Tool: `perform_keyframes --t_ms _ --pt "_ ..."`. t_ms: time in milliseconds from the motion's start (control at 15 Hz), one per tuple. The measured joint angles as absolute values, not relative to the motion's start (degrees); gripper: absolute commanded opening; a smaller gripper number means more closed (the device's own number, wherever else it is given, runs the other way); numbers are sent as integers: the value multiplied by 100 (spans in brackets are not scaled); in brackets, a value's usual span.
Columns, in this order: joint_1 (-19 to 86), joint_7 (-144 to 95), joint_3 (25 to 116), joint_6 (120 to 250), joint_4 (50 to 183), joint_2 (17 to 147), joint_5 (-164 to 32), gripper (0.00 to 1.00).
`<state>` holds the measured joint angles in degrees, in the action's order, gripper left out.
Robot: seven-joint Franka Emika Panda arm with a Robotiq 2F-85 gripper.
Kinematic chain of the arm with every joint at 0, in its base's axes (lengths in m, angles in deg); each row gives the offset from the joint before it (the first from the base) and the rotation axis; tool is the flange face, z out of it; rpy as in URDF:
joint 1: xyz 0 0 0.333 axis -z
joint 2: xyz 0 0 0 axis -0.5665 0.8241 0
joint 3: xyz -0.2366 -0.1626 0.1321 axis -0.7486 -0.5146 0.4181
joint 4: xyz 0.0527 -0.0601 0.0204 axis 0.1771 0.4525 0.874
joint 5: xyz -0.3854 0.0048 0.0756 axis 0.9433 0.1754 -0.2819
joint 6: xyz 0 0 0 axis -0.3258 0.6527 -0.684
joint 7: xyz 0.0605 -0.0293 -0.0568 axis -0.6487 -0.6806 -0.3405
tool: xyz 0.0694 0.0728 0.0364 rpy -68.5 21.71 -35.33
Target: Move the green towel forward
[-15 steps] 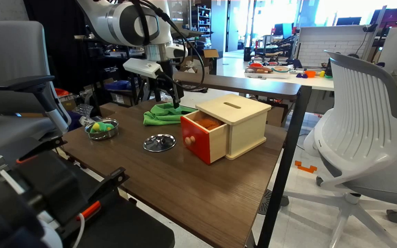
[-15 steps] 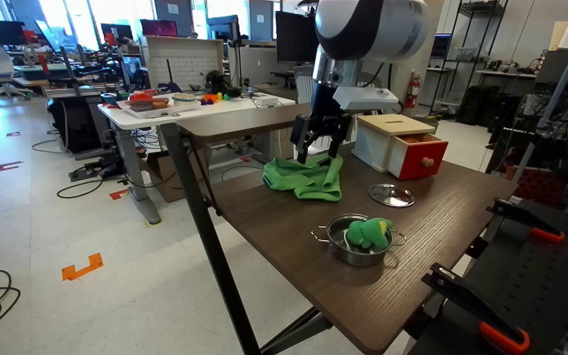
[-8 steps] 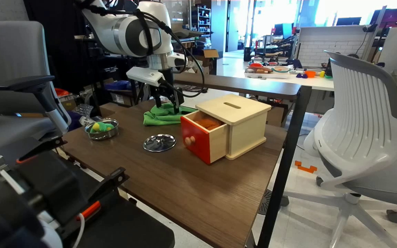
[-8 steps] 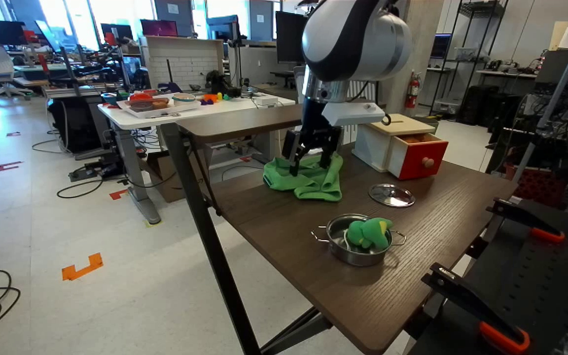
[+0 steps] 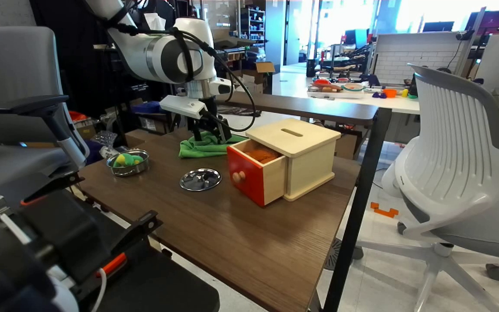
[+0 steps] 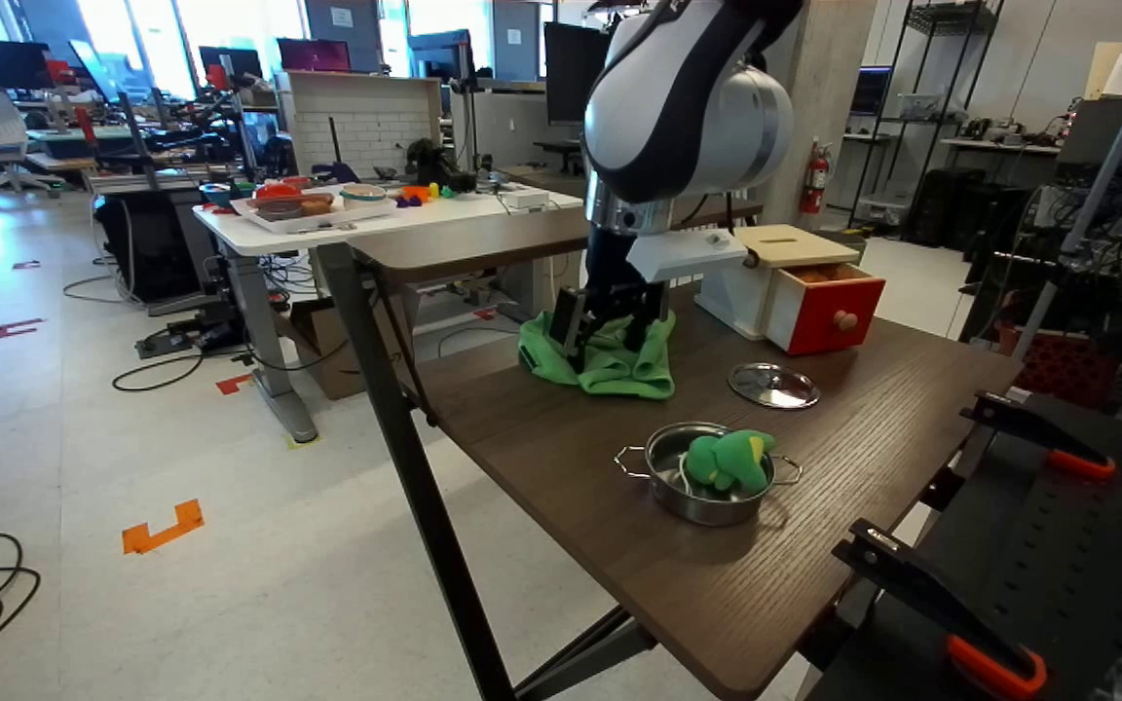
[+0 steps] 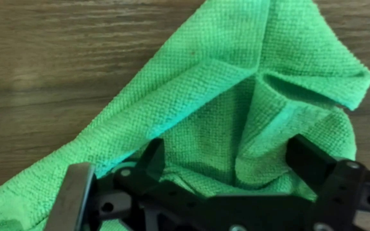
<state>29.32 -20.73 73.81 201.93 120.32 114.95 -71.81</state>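
one arm [image 5: 134,54] reaches down over the tabletop [image 5: 249,242], its one pincer [image 7: 226,142] right at the one green towel [image 6: 617,377]. the pincer stands apart: in the wrist view its two fingers [image 7: 310,160] are spread well away from each other, with green folds showing between and beyond them; whether the tips press on the cloth i cannot tell. the towel lies crumpled on the tabletop, near one wooden box [image 5: 312,162]. that box has one slot [image 5: 292,132] in its top and one red-fronted drawer [image 5: 251,184], standing partly out, with something orange-brown inside that is too hidden to count. one shiny lid [image 6: 773,386] lies flat near the drawer. one two-handled pot [image 6: 702,511] sits well apart from the box and holds what looks like one green-and-yellow toy [image 6: 731,458]. two black clamps [image 6: 941,599] with orange ends show along one edge of the tabletop in both exterior views. in an exterior view, two chairs [image 5: 453,138] stand close by, one gray and one white-backed.
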Motion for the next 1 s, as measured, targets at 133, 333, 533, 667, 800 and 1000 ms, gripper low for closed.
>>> perform_keyframes --t_ms 133,333,533,667,800,1000 --pt "2893 -2077 7370 20191 12042 11495 -7087 100" --pt "2801 -2084 7359 20196 12144 11494 -6971 100" --pt "2699 -2087 7359 20269 12397 11493 -6899 100" --pt "2642 -2111 7333 20410 12552 11436 -6820 100" --pt "2603 -2134 7316 20597 12738 11363 -6801 100" --pt "2546 -2168 7291 20925 13093 11224 -6800 100"
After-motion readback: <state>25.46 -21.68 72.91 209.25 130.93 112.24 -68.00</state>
